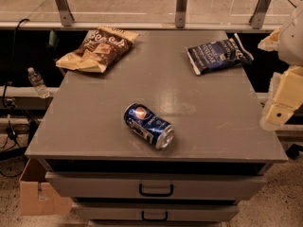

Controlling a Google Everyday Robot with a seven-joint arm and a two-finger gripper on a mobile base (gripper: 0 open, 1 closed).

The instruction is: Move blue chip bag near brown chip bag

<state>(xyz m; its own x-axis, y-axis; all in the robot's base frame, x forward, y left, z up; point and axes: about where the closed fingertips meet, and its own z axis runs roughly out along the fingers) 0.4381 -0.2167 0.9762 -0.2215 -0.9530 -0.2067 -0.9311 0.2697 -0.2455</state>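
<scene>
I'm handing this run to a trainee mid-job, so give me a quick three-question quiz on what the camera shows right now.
1. True or false: the blue chip bag touches the brown chip bag.
2. The Pepsi can is: A) upright between the bags; B) lying on its side near the front of the table; C) resting on top of the brown chip bag.
3. Where is the gripper relative to the table?

Key
1. False: the bags lie apart, at the far left and far right corners.
2. B.
3. Beside the table's right edge, nearer the blue chip bag, touching neither bag.
</scene>
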